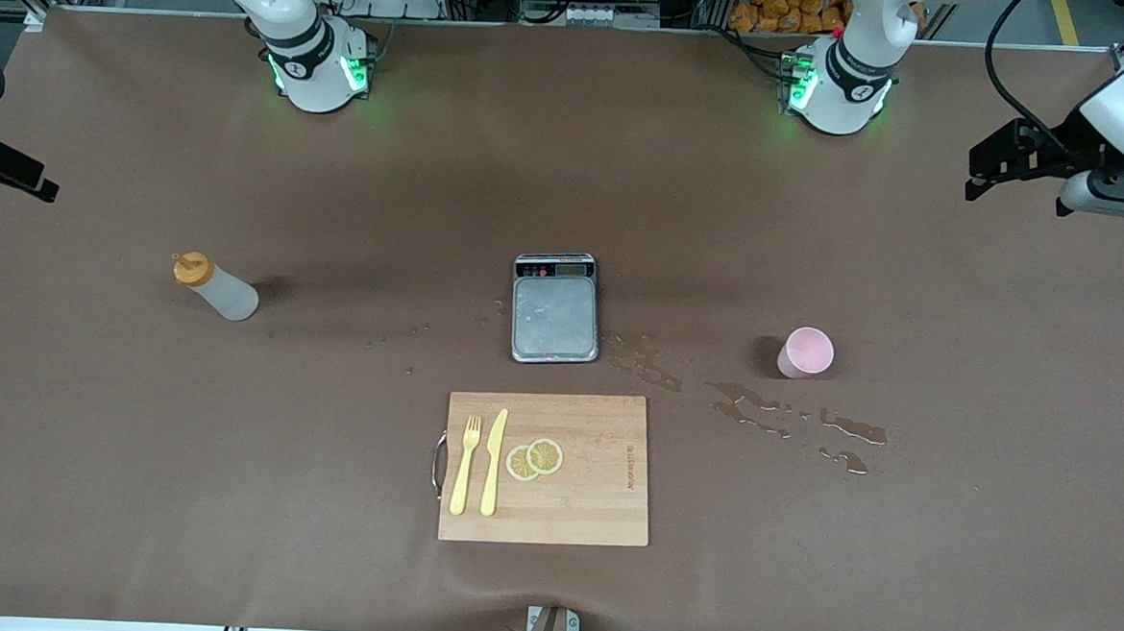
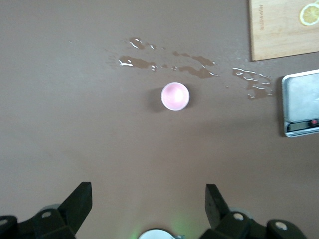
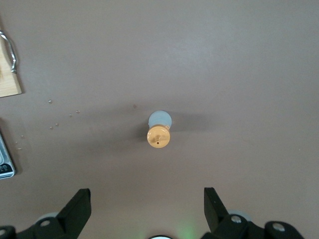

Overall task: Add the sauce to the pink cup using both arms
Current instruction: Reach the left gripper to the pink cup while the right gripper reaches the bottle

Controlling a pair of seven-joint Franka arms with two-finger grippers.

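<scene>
— How many containers are counted on the table?
— Two: one sauce bottle [image 1: 217, 287] and one pink cup [image 1: 805, 352].

— And instruments?
— One grey scale [image 1: 555, 307] is counted, and one wooden cutting board [image 1: 600, 510].

— What is counted on the board?
— One yellow fork [image 1: 464, 466], one yellow knife [image 1: 494, 462], and two lemon slices [image 1: 534, 458], overlapped.

— How many arms are seen?
— Two arms, each with one gripper: the left gripper [image 2: 148, 205] and the right gripper [image 3: 147, 208], two fingers counted on each.

— Are spills counted?
— Several wet patches [image 1: 759, 410] are seen; an exact number cannot be given.
</scene>
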